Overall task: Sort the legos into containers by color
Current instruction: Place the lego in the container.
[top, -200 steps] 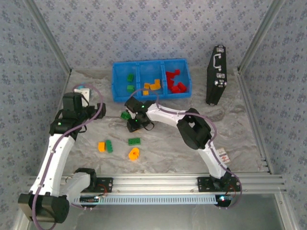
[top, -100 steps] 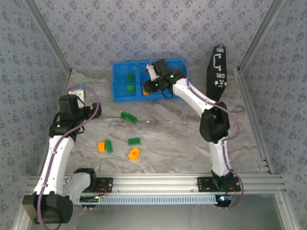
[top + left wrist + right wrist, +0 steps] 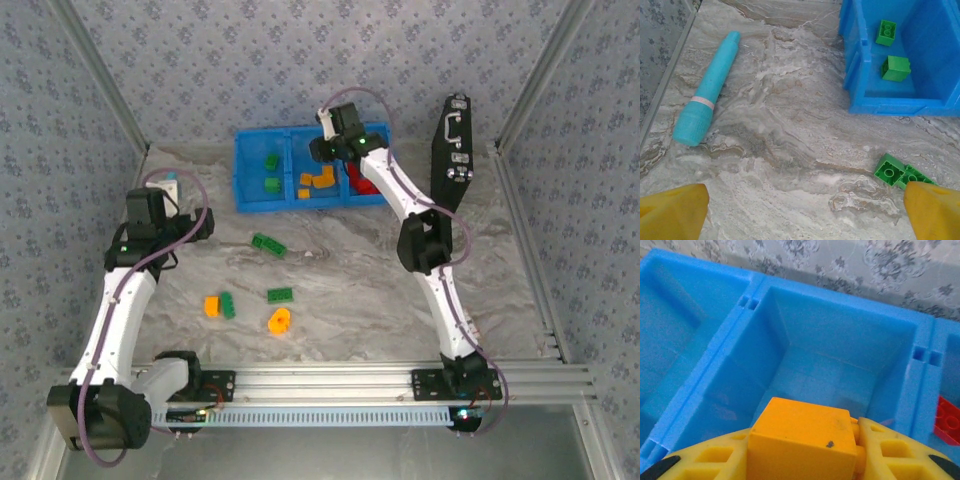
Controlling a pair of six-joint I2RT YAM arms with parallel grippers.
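My right gripper (image 3: 802,452) is shut on an orange brick (image 3: 800,437), held above the middle compartment of the blue tray (image 3: 840,340). From above, that gripper (image 3: 323,150) hangs at the tray's (image 3: 262,205) far rim. Green bricks (image 3: 271,161) lie in the left compartment, orange ones (image 3: 318,180) in the middle, red ones (image 3: 365,183) on the right. Loose on the table are a long green brick (image 3: 268,244), another green one (image 3: 281,294), an orange and green pair (image 3: 218,305), and an orange piece (image 3: 280,320). My left gripper (image 3: 805,207) is open over bare table.
A teal cylinder tool (image 3: 707,97) lies left of the tray's (image 3: 900,106) left compartment. A black case (image 3: 452,155) with metal latches stands on edge right of the tray. Patterned walls and metal rails close in the table on three sides.
My right arm swung from the table's middle up over the tray, then on to its far rim. The left arm barely moved.
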